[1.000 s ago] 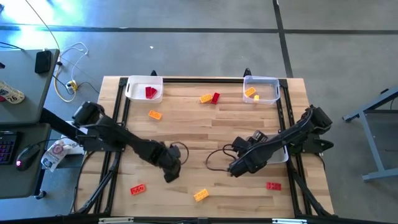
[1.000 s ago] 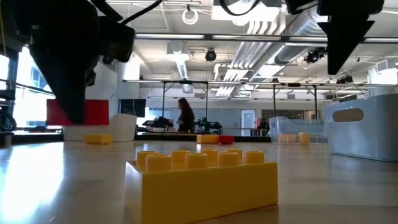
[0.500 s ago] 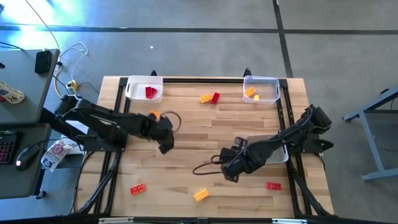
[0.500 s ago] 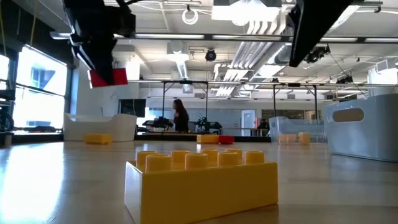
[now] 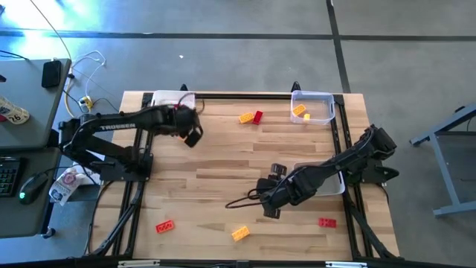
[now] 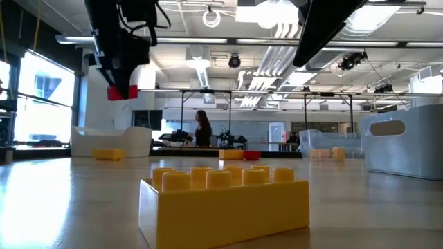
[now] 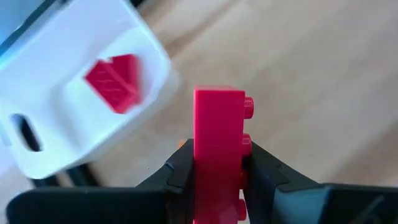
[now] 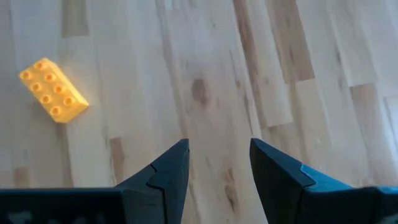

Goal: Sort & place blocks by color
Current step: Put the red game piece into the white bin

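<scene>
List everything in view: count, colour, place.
Red blocks: six; one in the left gripper, two in the white tray, one far-centre beside an orange one, one near-left, one near-right.
Orange/yellow blocks: two in the clear tray, one far-centre, one near-centre, one by the white tray under the left gripper.
White tray: one, far-left corner.
Clear tray: one, far-right corner.
Third tray: one, pale, right edge, partly under the right arm.
Table: one, wood.
Person: one, far off in the room.
Left gripper: shut on red block, beside the white tray.
Right gripper: open, empty, over bare table near the near-centre block.
</scene>
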`<act>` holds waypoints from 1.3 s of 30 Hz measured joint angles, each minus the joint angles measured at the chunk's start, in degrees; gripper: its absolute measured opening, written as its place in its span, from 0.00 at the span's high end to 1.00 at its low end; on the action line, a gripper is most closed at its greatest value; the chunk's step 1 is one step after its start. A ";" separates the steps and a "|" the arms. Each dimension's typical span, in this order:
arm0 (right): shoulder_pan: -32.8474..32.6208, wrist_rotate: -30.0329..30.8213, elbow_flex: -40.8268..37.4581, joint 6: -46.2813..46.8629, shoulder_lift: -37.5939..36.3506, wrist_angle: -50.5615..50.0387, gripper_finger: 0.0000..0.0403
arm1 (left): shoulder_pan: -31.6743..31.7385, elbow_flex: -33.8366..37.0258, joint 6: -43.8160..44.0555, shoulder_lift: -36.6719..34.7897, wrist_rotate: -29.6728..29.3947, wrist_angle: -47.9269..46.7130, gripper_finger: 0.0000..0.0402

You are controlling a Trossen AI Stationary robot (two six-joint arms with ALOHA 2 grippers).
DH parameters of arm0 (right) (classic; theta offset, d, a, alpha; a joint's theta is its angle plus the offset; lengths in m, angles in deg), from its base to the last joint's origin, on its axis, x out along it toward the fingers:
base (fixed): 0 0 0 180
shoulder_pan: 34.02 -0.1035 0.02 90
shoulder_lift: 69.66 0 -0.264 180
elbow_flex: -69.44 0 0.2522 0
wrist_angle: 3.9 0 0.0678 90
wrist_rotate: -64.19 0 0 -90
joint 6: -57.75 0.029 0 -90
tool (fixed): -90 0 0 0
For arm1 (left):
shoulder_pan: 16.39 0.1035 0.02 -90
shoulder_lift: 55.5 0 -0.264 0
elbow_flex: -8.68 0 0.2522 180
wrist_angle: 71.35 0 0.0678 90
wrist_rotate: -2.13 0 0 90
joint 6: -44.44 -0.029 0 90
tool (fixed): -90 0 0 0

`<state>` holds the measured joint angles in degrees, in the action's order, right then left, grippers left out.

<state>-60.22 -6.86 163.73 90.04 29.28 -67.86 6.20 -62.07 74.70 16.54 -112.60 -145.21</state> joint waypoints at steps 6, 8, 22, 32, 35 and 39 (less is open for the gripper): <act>2.03 1.55 0.00 -1.62 0.00 0.29 0.61 | 11.12 0.04 -5.79 0.87 0.06 0.08 0.82; 3.03 2.37 0.00 -2.65 0.00 0.31 0.61 | 14.77 0.04 -7.08 0.83 0.30 0.13 0.82; 14.74 4.97 -0.02 -17.01 0.00 3.22 0.61 | 32.25 0.04 -15.39 3.98 12.27 8.32 0.82; 26.25 -1.26 -0.02 -34.68 0.00 11.91 0.61 | 36.13 0.04 -20.02 12.36 15.49 15.84 0.80; 29.57 -3.62 -0.02 -38.72 0.00 15.10 0.61 | 37.24 0.04 -20.92 13.41 17.83 16.89 0.76; 34.00 -5.66 -0.02 -44.01 0.00 18.31 0.61 | 38.21 0.04 -22.71 13.72 18.56 17.00 0.72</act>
<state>-26.21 -12.51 163.71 46.03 29.28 -49.55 44.41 -62.03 51.98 30.26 -94.04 -128.21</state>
